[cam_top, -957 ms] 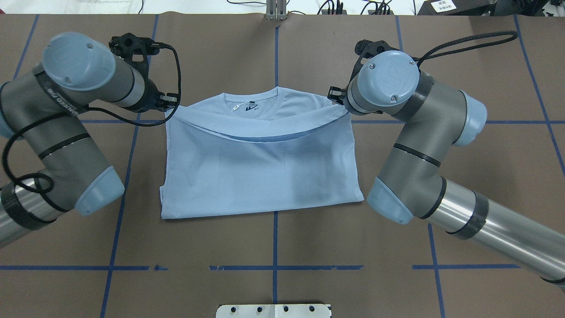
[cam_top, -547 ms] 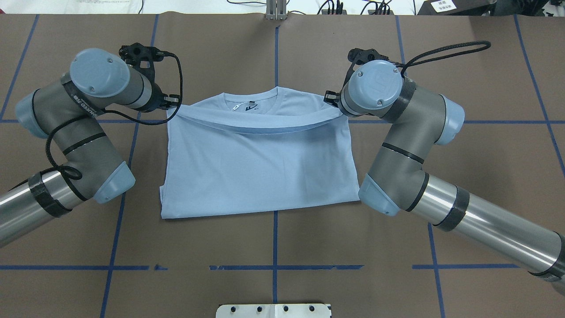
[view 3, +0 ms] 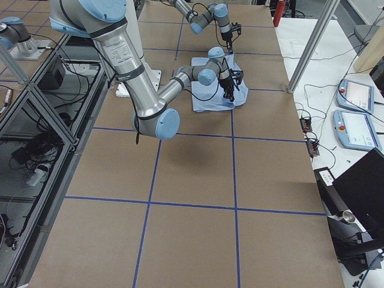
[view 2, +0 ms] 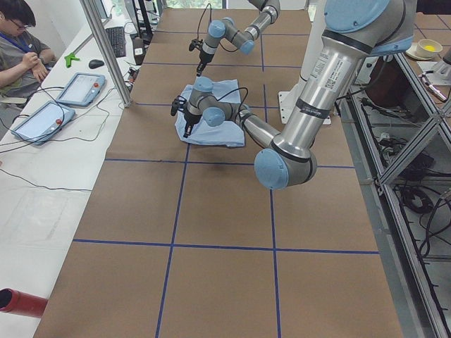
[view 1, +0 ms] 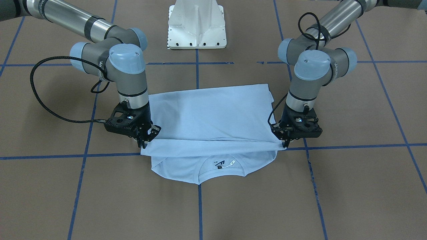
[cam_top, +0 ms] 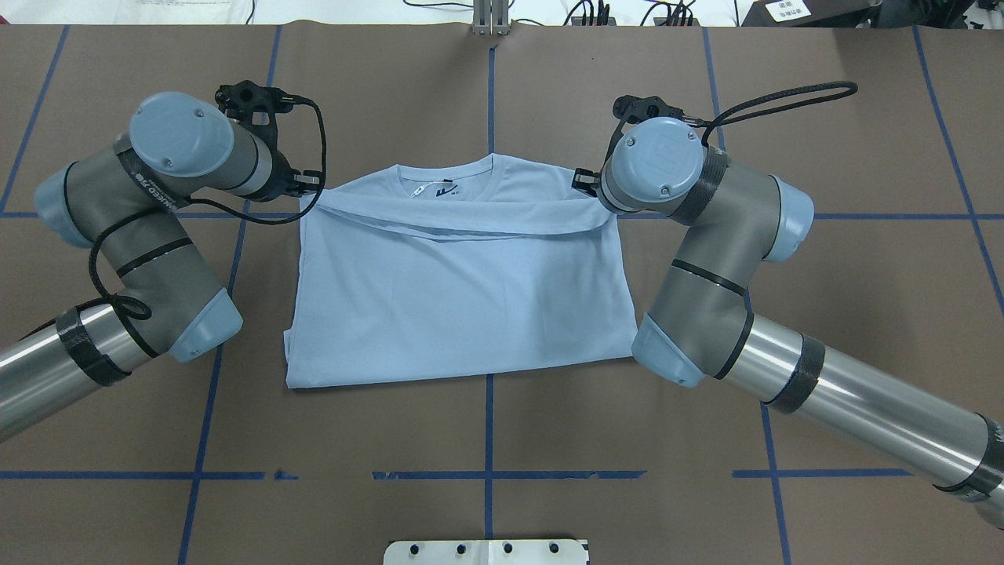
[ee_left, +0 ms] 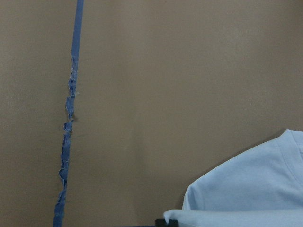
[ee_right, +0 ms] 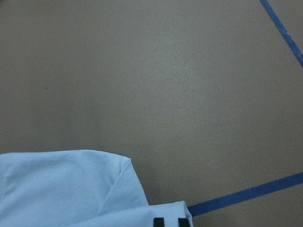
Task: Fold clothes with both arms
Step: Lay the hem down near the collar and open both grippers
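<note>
The light blue T-shirt (cam_top: 463, 298) lies folded on the brown table, its lower half doubled over toward the collar (cam_top: 447, 179), where the neck label and white tag show. The folded-over hem (view 1: 213, 144) stretches taut between the two grippers, just short of the collar. My left gripper (cam_top: 310, 184) (view 1: 285, 144) is shut on the hem's corner at one side. My right gripper (cam_top: 582, 180) (view 1: 143, 142) is just starting to open at the other corner. Both wrist views catch a bit of shirt (ee_left: 255, 189) (ee_right: 61, 189) low in frame. The chest print is hidden.
Blue tape lines (cam_top: 488, 94) grid the brown table cover. The white pedestal base (view 1: 196, 25) stands behind the shirt on the robot's side. A person (view 2: 21, 42) sits at a side table with tablets (view 2: 81, 88) beyond the table's far edge.
Both arms carried the hem away from the robot toward the collar and lower. The sagging, lifted fold has flattened against the shirt.
</note>
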Tool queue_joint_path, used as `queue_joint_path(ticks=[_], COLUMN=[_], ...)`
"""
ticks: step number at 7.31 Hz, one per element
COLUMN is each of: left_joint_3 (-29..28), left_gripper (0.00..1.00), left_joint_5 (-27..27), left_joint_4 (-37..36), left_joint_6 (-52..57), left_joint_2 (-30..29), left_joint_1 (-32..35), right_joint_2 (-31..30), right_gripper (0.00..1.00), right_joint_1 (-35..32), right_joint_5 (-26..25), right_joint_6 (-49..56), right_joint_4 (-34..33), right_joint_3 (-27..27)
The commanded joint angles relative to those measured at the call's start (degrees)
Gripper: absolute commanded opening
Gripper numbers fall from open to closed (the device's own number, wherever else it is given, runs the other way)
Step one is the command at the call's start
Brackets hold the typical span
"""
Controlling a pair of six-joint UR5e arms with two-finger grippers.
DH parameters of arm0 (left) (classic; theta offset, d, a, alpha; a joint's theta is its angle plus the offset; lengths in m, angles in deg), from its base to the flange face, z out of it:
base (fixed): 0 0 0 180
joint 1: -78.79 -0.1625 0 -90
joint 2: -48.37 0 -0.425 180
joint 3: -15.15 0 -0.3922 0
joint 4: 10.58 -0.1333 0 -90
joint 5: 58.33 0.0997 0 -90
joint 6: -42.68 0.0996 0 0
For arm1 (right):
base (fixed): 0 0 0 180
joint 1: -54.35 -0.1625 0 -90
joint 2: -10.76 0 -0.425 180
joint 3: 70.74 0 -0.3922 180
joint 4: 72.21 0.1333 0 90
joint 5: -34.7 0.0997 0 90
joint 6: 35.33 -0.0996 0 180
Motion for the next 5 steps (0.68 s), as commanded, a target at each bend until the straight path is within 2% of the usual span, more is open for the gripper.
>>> queue_joint_path(ticks=[1,2,4,5], left_joint_3=[3.40,7.00,17.01,18.88], left_gripper=[1.00,1.00,1.00,1.00], left_joint_5=[-0.18,-0.36,-0.01,0.43], left_joint_4=[-0.04,0.05,0.92,4.67], left_joint_6=[0.12,-0.06,-1.80,-6.51], left_joint_2=[0.74,3.10,10.82,14.94], left_joint_1=[-0.10,-0.79,-7.18,-9.83], right_joint_2=[0.73,0.65,0.74,0.56], right_gripper=[1.00,1.00,1.00,1.00], right_joint_1=[-0.08,-0.60,-0.70,-0.70], right_joint_5=[-0.37,0.33,0.51,0.60], right_joint_6=[4.54,8.16,8.37,8.28], right_joint_4=[0.10,0.19,0.36,0.36], right_joint_3=[-0.79,-1.41,-1.68,-1.94])
